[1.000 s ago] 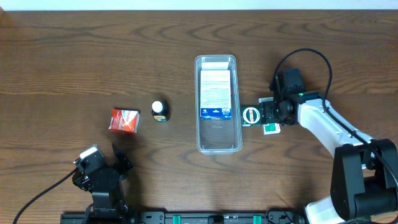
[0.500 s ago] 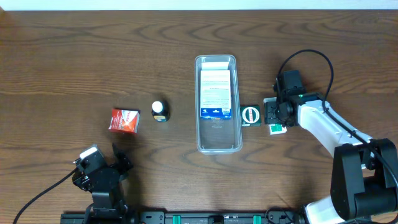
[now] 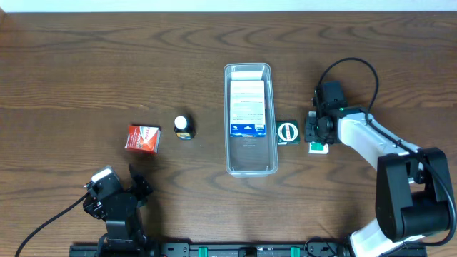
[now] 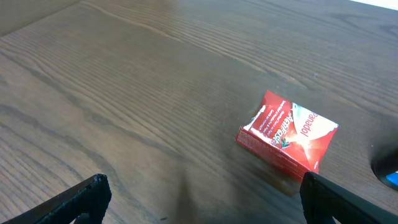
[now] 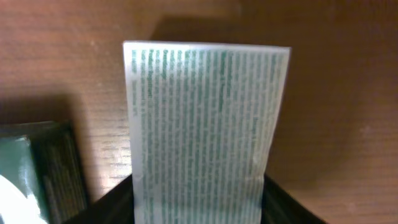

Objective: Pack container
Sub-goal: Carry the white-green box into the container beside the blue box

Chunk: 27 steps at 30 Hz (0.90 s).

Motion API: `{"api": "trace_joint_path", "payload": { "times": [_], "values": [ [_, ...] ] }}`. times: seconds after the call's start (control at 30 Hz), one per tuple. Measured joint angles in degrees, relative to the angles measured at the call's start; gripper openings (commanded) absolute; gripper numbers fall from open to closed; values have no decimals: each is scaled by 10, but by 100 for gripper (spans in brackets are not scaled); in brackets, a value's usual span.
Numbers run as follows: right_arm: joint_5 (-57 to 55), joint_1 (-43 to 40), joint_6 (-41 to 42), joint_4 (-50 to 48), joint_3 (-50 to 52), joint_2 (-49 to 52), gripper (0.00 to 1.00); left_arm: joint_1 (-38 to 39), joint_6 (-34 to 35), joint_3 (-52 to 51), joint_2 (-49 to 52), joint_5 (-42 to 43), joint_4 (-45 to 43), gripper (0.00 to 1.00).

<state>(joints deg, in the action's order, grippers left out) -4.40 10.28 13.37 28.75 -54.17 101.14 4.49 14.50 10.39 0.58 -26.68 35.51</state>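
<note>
The container [image 3: 250,164] is a long clear tray at mid-table with a white and blue box [image 3: 248,107] lying inside. My right gripper [image 3: 316,132] is to its right, closing on a white box with green print [image 5: 205,118], low over the table. A dark green box with a white round mark [image 3: 287,132] lies between that gripper and the container. My left gripper [image 4: 202,199] is open and empty at the front left, with a red box [image 4: 286,134] ahead of it.
The red box [image 3: 143,138] and a small dark bottle with a white cap [image 3: 183,127] lie left of the container. The dark green box also shows at the left edge of the right wrist view [image 5: 37,168].
My right gripper has shifted a little to the right, away from the dark green box, with the white and green box in it. The left arm has not moved.
</note>
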Motion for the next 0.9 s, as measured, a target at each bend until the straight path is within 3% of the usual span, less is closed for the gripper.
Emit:
{"api": "trace_joint_path", "payload": {
  "times": [0.23,0.5,0.7,0.9],
  "values": [
    [-3,-1,0,9,-5,-2,39,0,0,0,0,-1,0,98],
    [25,6,1,122,-59,-61,35,0,0,0,0,-1,0,98],
    [54,66,16,139,-160,-150,35,0,0,0,0,-1,0,98],
    [70,148,51,93,-201,-159,30,0,0,0,0,-1,0,98]
  ]
}}
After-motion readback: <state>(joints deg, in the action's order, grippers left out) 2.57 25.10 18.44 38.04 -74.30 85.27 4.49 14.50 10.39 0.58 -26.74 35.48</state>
